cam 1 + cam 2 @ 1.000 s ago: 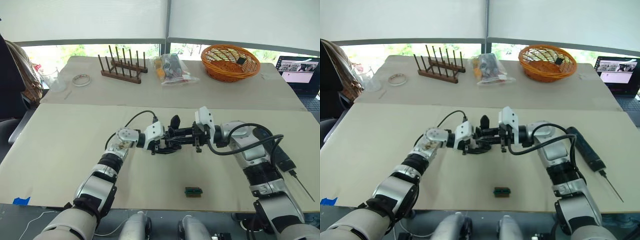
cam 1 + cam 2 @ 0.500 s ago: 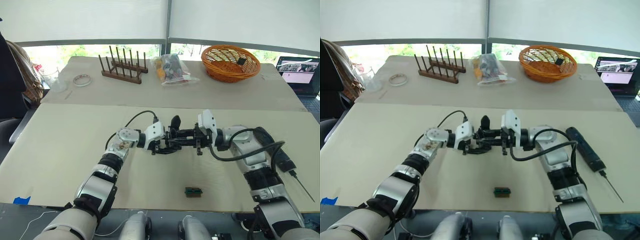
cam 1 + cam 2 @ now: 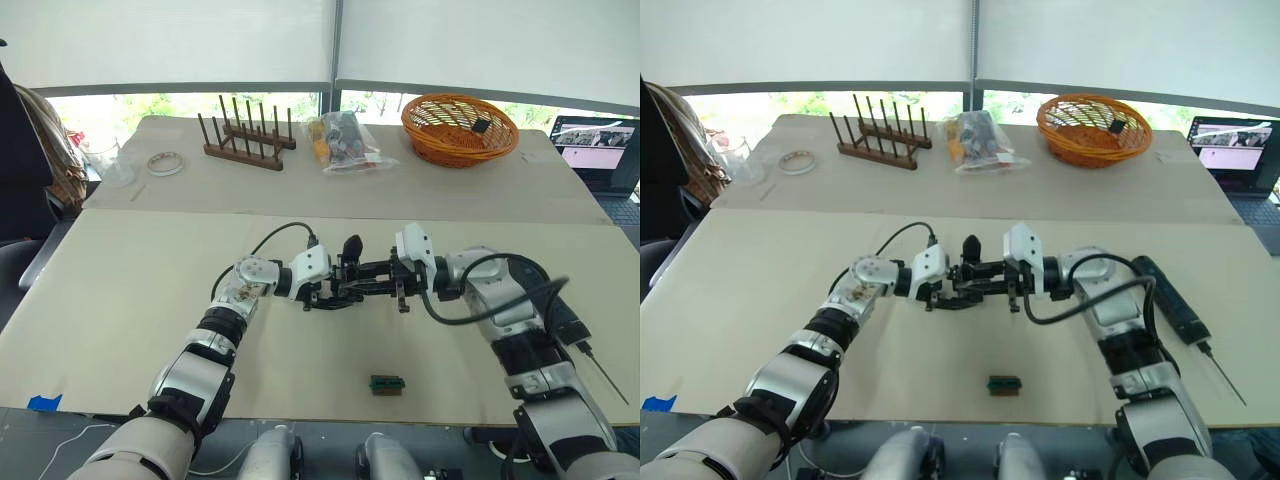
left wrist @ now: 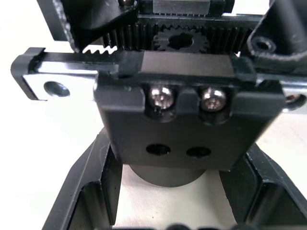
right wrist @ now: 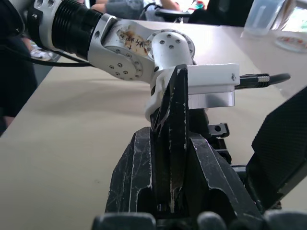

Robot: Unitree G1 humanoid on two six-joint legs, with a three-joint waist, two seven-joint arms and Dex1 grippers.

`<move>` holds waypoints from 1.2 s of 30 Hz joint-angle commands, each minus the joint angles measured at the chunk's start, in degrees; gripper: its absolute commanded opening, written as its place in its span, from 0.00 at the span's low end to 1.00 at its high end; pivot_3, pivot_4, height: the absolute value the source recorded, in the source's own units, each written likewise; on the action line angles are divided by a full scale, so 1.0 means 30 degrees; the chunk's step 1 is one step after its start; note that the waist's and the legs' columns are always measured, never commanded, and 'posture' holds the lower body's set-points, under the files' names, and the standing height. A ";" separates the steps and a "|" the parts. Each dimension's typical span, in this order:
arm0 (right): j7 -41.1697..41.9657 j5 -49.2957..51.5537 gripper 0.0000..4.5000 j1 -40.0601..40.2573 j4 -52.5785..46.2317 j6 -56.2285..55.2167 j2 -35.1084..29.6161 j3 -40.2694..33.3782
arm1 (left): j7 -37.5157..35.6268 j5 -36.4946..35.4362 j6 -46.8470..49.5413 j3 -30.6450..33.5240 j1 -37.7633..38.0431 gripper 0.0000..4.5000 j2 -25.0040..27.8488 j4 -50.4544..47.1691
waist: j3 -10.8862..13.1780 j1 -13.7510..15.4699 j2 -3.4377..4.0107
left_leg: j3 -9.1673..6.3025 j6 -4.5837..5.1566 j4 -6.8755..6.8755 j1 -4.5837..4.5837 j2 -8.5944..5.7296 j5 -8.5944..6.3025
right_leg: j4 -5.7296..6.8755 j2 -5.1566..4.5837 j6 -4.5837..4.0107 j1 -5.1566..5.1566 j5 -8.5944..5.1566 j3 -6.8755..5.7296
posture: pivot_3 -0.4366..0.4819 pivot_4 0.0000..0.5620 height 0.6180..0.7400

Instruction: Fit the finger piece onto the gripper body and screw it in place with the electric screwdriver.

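Above the middle of the table, my left gripper is shut on the gripper body, a black mechanism with one pointed finger sticking up. In the left wrist view its toothed rack, two screws and round base sit between my fingers. My right gripper meets it from the right, shut on the finger piece, a thin flat black piece held edge-on against the body. The electric screwdriver lies on the table at the right, beyond my right elbow, bit toward the front edge.
A small green-and-black block lies near the front edge. On the far table stand a wooden peg rack, a tape roll, a plastic bag of parts and an orange basket. A laptop sits at the far right.
My right elbow has swung slightly outward and the wrist has settled a little. Both grippers stay joined at the gripper body.
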 commanded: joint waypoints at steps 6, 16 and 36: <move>-0.0870 -0.3491 0.09 0.0604 0.3331 0.2943 -0.0797 0.2726 | 0.0051 -0.0778 -0.0031 0.0640 -0.0123 0.51 0.0002 -0.1155 | -0.0094 -0.0035 -0.0013 | -0.0002 -0.0002 -0.0022 0.0066 0.0007 -0.0004 | 0.0004 -0.0033 -0.0001 0.0040 0.0000 -0.0003 | 0.48 0.27 1.00; -0.2816 -0.2553 0.09 0.1937 0.1784 0.3413 -0.0836 0.1602 | 0.0050 -0.0894 0.0351 0.0811 -0.0226 0.51 0.0071 -0.1200 | -0.0275 -0.0121 -0.0008 | 0.0005 -0.0040 -0.0056 0.0186 -0.0001 -0.0083 | -0.0015 -0.0266 -0.0008 0.0053 -0.0002 -0.0048 | 0.48 0.27 1.00; -0.4520 -0.2884 0.09 0.2011 0.0533 0.6563 -0.1052 0.2229 | -0.0220 -0.0958 0.0536 0.0886 -0.0276 0.51 0.0065 -0.1224 | -0.0508 -0.0429 0.0020 | 0.0004 -0.0201 -0.0206 0.0293 0.0000 -0.0184 | -0.0153 -0.0345 -0.0034 0.0052 -0.0006 -0.0037 | 0.48 0.27 1.00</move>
